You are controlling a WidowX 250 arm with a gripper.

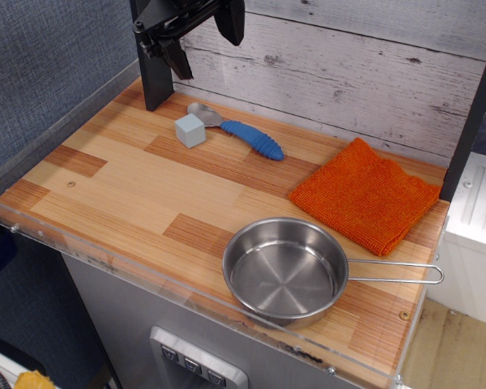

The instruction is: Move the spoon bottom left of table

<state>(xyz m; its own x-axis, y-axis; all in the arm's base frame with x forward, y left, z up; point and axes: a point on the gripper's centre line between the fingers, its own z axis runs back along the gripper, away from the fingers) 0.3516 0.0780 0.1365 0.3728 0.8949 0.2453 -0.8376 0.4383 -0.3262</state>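
Observation:
The spoon (245,133) lies at the back of the wooden table (121,186), its silver bowl to the left and its ribbed blue handle pointing right. My gripper (204,36) hangs high above the table's back edge, above and a little left of the spoon. Its two dark fingers (176,57) are spread apart and hold nothing.
A small grey cube (190,130) sits against the spoon's bowl on its front left. An orange cloth (364,198) lies at the right. A steel pan (285,271) with a wire handle stands at the front right. A clear acrylic rim (81,243) edges the table.

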